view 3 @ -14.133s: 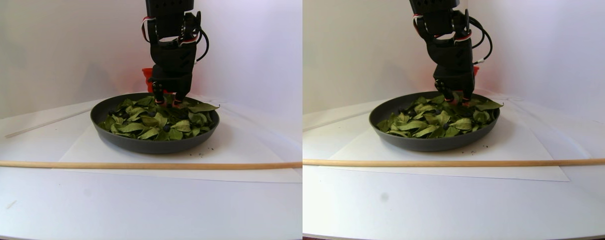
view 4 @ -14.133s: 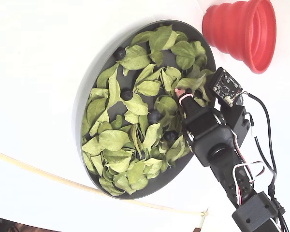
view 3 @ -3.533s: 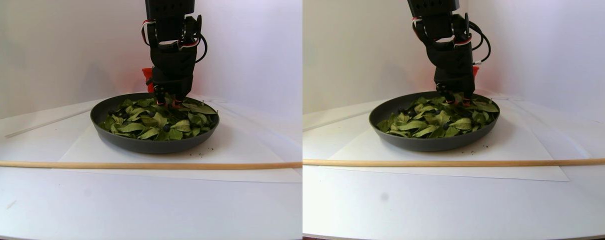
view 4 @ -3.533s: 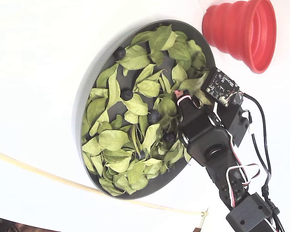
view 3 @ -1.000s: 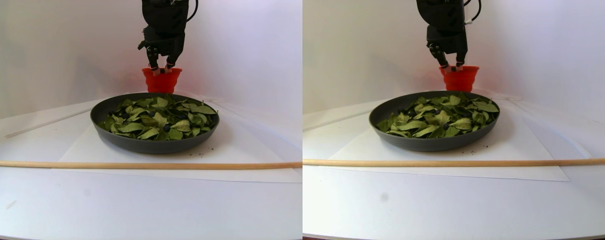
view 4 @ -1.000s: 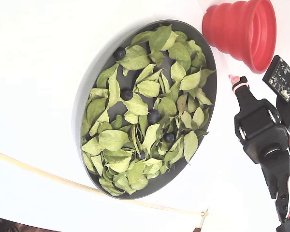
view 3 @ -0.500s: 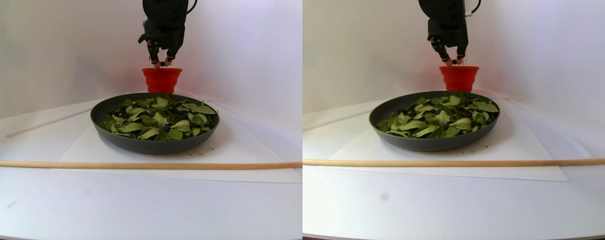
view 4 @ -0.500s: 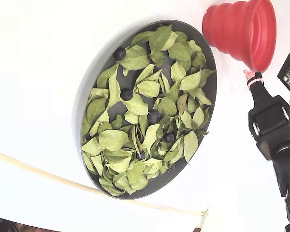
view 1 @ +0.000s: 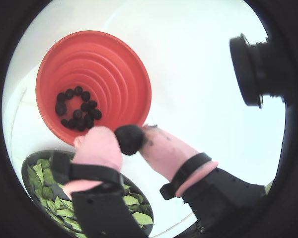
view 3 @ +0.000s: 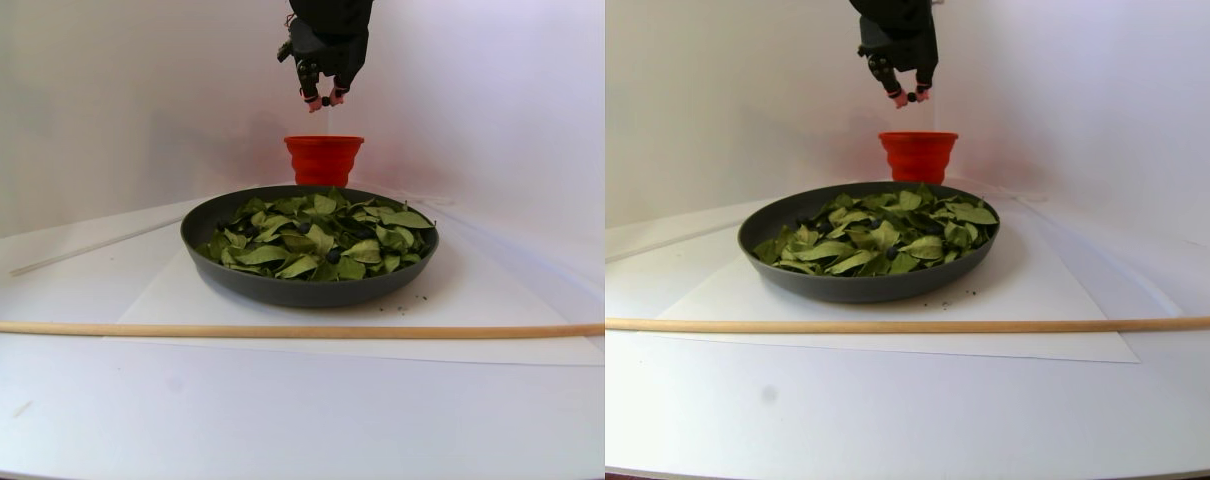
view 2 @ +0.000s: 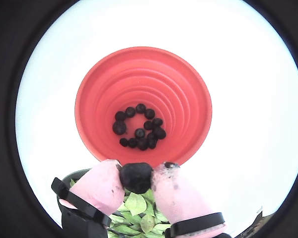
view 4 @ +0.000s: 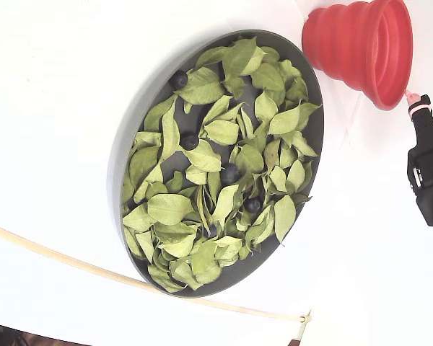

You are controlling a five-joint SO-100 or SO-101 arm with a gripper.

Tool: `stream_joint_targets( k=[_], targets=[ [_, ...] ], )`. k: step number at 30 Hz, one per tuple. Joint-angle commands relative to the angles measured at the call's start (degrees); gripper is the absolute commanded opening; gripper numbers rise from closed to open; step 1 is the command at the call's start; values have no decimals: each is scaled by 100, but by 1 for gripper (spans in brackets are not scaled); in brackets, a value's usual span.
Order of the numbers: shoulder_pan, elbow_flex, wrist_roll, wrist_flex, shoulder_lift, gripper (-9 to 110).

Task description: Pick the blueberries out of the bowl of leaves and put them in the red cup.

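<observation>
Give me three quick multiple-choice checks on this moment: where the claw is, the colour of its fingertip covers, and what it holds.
1. Where is the claw?
A. Down among the leaves
B. High above the red cup
C. Resting on the wooden rod

2. What colour are its fingertip covers?
A. Pink
B. Blue
C. Yellow

3. What is the claw's state?
A. Open and empty
B. Shut on a leaf
C. Shut on a blueberry

Answers:
1 B: the stereo pair view shows it well above the red cup, clear of the bowl.
2 A: both wrist views show pink covers.
3 C: a dark blueberry sits pinched between the tips.
</observation>
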Motion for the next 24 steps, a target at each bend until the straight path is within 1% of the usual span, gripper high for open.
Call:
stream_joint_targets(
  k=[1, 15, 24],
  targets=[
    [18, -580, -26, -176, 97, 9],
    [88, -1099, 272, -615, -721, 9],
    [141, -1274, 246, -791, -984, 11]
  ],
)
